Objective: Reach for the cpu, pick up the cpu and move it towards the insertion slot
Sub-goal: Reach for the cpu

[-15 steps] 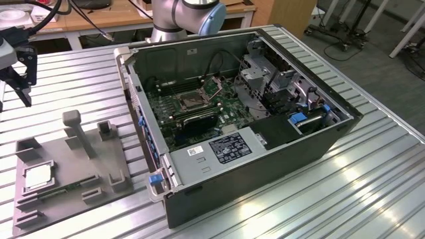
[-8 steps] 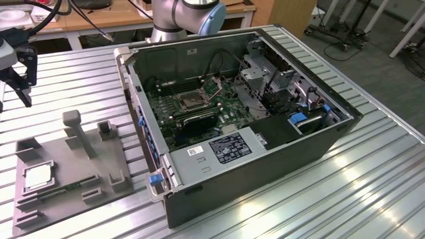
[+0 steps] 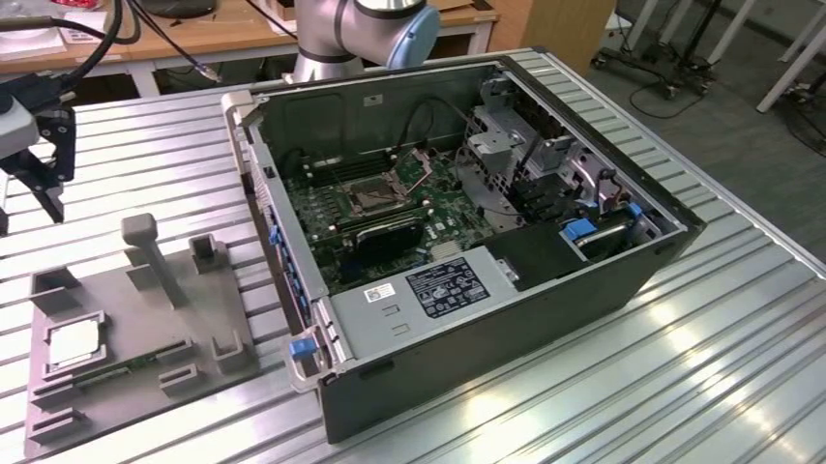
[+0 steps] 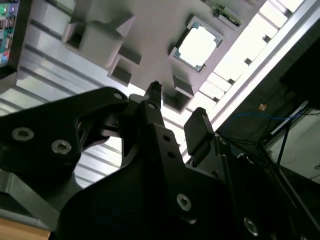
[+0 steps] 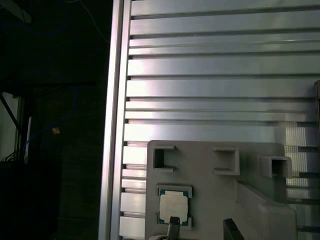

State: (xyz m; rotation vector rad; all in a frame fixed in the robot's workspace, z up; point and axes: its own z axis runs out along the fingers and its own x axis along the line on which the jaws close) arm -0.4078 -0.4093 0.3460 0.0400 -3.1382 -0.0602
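Note:
The cpu (image 3: 72, 344) is a small silvery square lying flat in a recess of the grey fixture plate (image 3: 155, 319), at the exterior view's left. Both wrist views show the cpu (image 4: 198, 46) (image 5: 173, 206) too. My gripper (image 3: 23, 208) hangs above the table behind the fixture, well clear of the cpu. It is open, with nothing between the black fingers (image 4: 152, 102). In the first wrist view one fingertip (image 5: 173, 226) lies just beside the chip in the picture. The insertion slot (image 3: 374, 197) sits on the green board inside the open computer case.
The black computer case (image 3: 516, 319) lies open on the slatted aluminium table (image 3: 697, 367). Grey posts (image 3: 145, 253) and small brackets rise from the fixture plate. A green memory stick (image 3: 123, 368) rests beside the cpu. The table edge (image 5: 114, 125) runs close to the fixture.

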